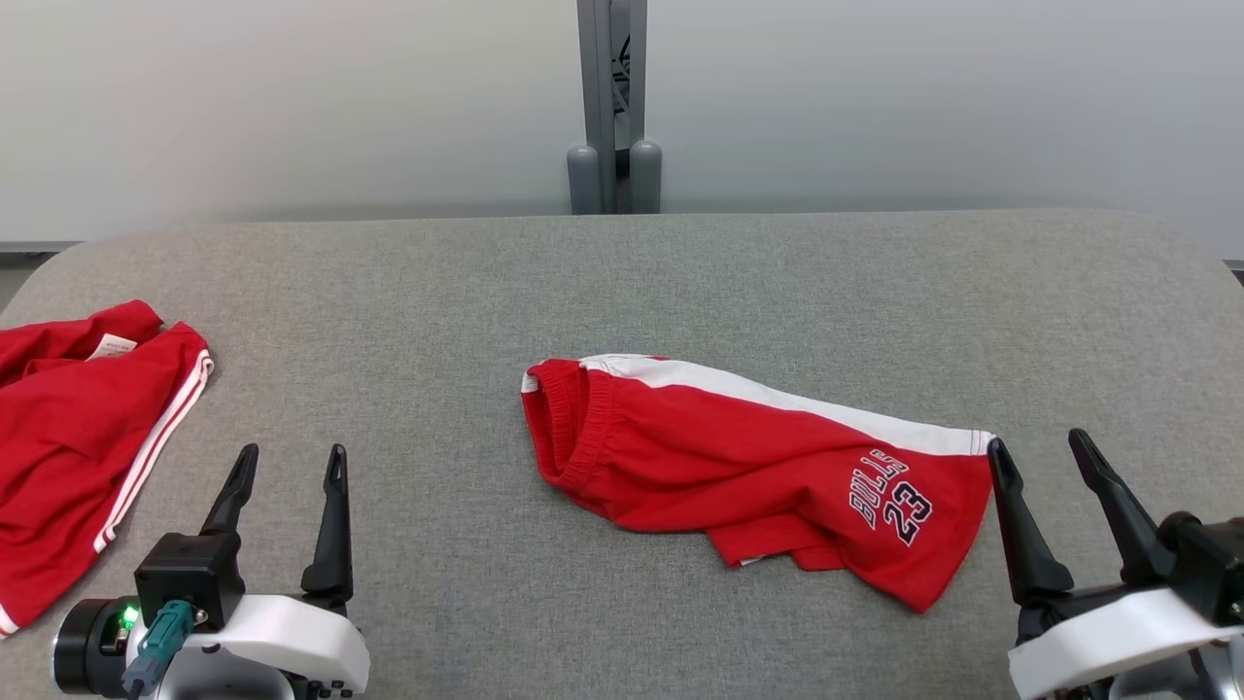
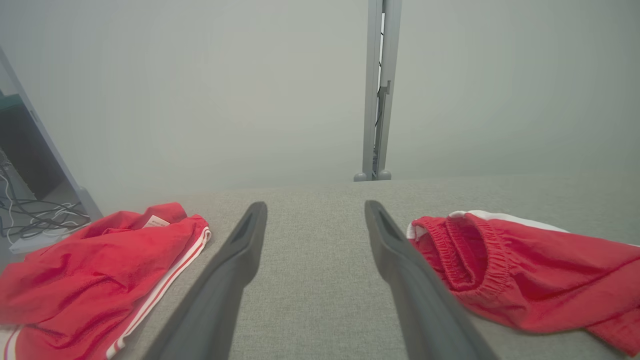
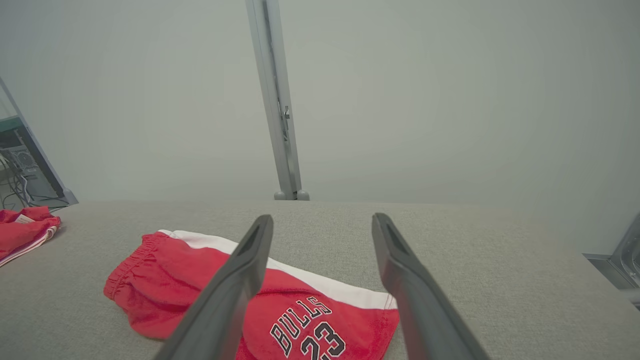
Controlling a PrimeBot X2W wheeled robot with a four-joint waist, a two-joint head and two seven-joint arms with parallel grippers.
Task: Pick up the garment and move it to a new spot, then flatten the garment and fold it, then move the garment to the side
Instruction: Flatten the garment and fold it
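Observation:
The garment is a pair of red shorts with a white side stripe and "BULLS 23" printed on one leg. It lies loosely folded in the middle of the grey table, waistband to the left; it also appears in the left wrist view and right wrist view. My left gripper stands open at the lower left, well clear of the shorts. My right gripper is open at the lower right, just beside the printed leg hem. Neither holds anything.
A second red garment with white stripes lies at the table's left edge, also in the left wrist view. A grey post stands behind the far edge. Cables lie on the floor off the left side.

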